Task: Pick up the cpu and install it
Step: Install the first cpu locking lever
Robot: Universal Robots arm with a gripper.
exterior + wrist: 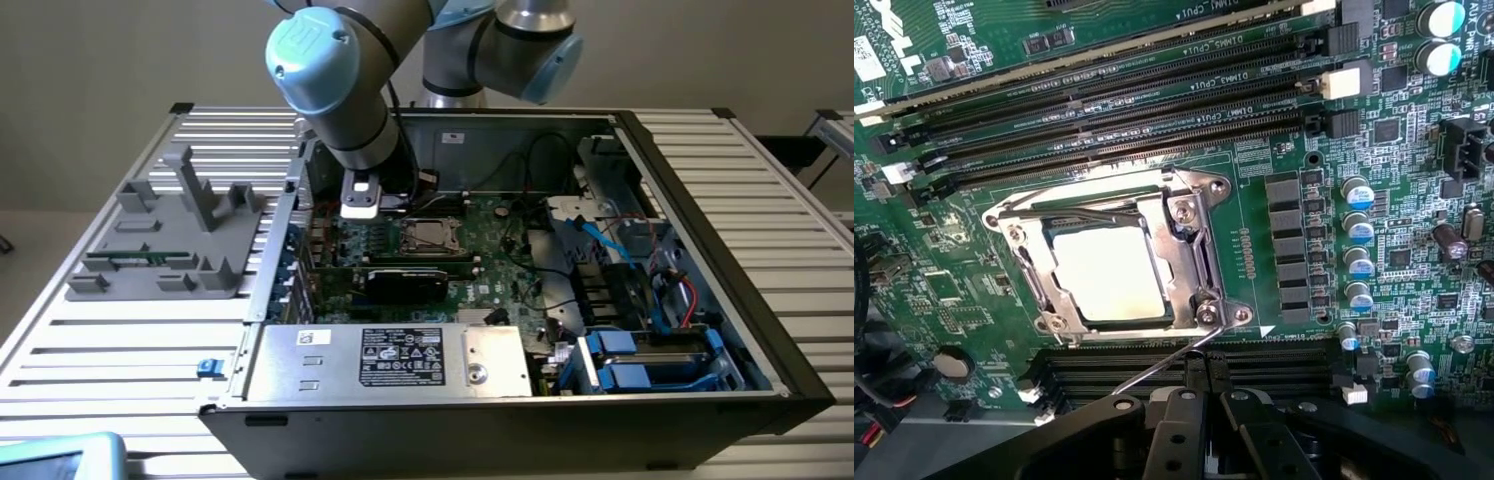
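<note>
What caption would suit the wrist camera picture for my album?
Shut pincer over a green motherboard, where the small silvery square cpu already lies in its metal-framed socket.

arm (340,90): angled downward; pincer (1206,378): pointing down; jaws closed together

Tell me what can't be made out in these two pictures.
- Wrist view: edges of the small silvery square cpu, covered by the metal socket frame.
- Wrist view: whether the black hand pinches the thin wire lever; it runs close by the fingertips.
- Exterior view: print on the silver power supply box, too small.
</note>
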